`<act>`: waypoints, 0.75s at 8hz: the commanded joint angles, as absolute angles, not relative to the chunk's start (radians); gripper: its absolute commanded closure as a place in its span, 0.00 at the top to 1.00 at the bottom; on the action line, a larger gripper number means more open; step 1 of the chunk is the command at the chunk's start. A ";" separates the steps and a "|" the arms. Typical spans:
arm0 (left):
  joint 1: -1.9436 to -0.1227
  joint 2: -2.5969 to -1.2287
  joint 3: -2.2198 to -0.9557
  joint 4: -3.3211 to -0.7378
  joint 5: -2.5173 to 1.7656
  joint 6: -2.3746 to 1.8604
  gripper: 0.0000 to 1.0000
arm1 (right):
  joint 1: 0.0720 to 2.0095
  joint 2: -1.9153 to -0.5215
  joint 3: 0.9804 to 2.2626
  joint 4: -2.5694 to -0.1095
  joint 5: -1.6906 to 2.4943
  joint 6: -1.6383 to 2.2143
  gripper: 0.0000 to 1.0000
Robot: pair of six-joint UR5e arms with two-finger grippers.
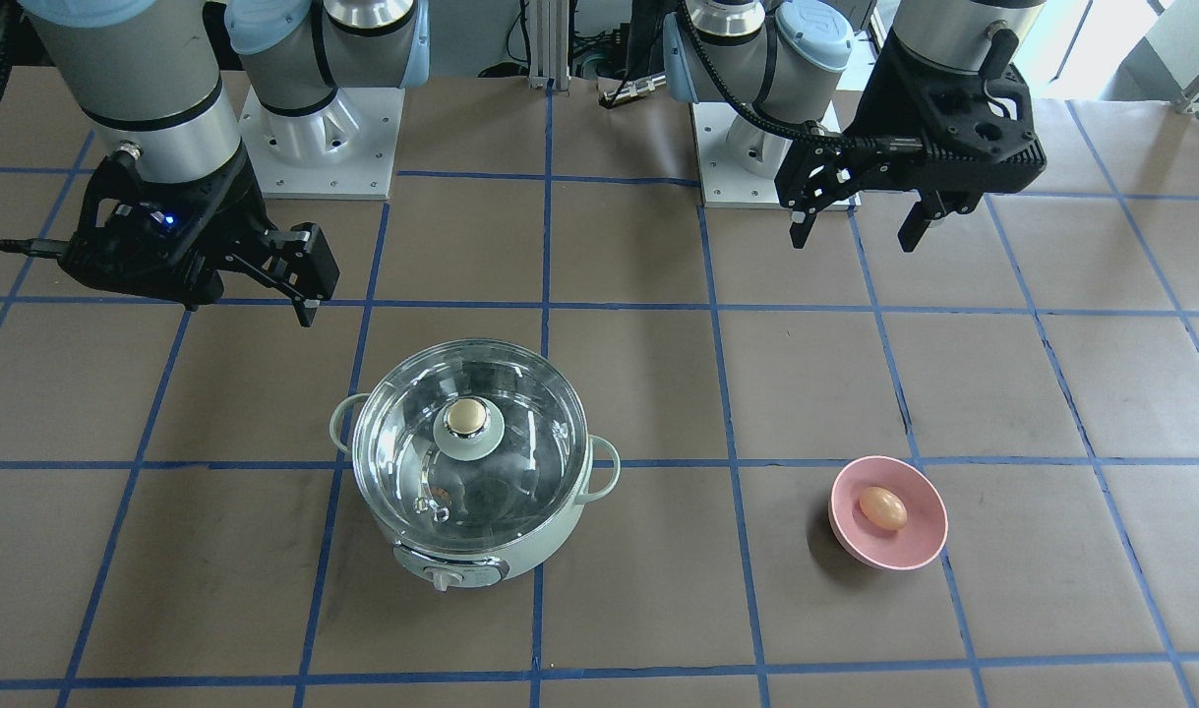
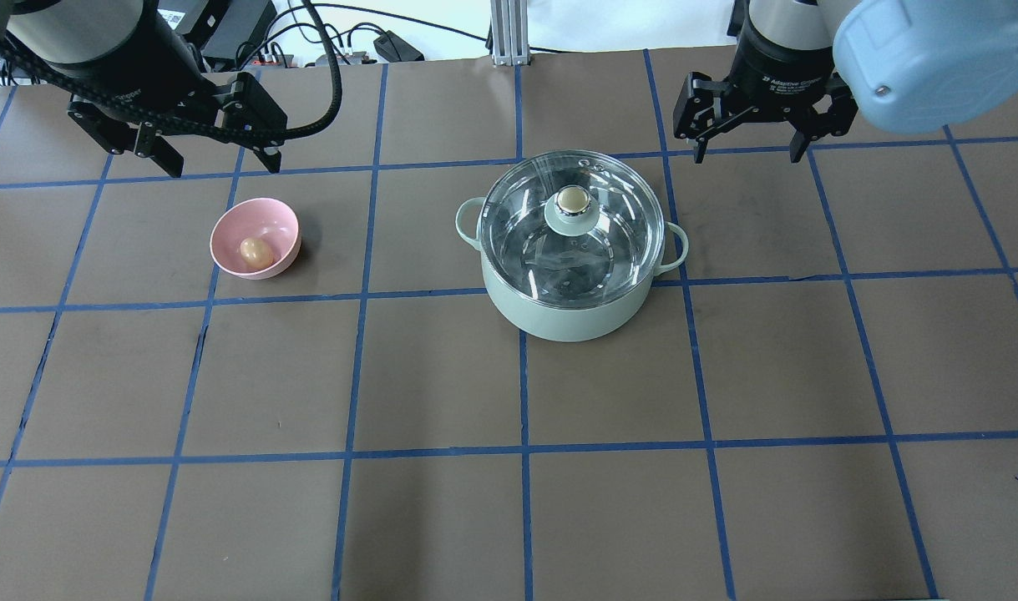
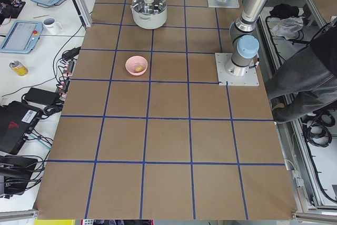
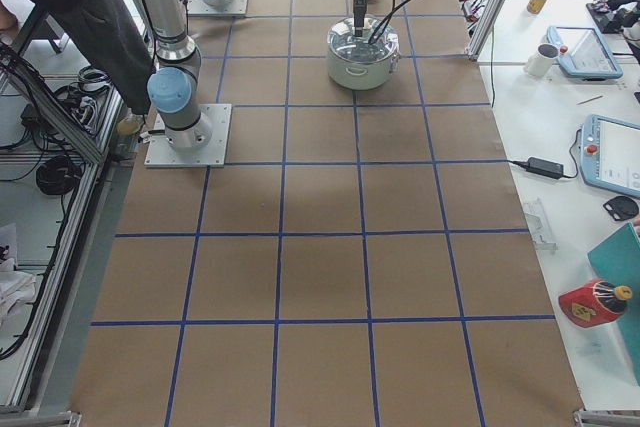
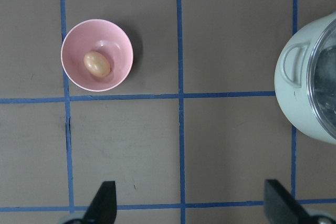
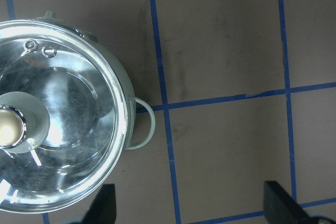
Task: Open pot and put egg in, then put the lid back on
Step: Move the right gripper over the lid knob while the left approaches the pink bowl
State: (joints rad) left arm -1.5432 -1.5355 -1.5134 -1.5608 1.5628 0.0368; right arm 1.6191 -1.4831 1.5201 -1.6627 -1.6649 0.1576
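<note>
One pot (image 2: 559, 321), one lid (image 2: 613, 246) on it, one egg (image 2: 255, 252) in one bowl (image 2: 268, 215)

The front-facing camera looks steeply down on the table (image 1: 658, 590) from the far side, with the arms' base plates (image 1: 319, 147) at 12 o'clock and the pot (image 1: 558, 553) near 7 o'clock. The overhead camera looks the opposite way from behind the robot (so the pot and the pink bowl (image 2: 275, 224) swap sides between these two views). Both side cameras sit high and far off at the table's ends, with the pot small near 12 o'clock. Each wrist camera looks straight down from close by. The left one shows the pink bowl at 10 o'clock and the pot's edge at 3 o'clock, and the right one shows the lid (image 6: 79, 103) at 9 o'clock.
</note>
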 commanded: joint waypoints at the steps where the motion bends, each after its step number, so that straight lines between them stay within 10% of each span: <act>1: -1.542 -1.549 -1.520 -1.556 1.565 0.037 1.00 | 1.621 -1.482 1.520 -1.649 -1.674 0.164 1.00; 6: -1.384 -1.742 -1.526 -1.452 1.563 -0.066 1.00 | 1.640 -1.456 1.546 -1.780 -1.671 0.173 1.00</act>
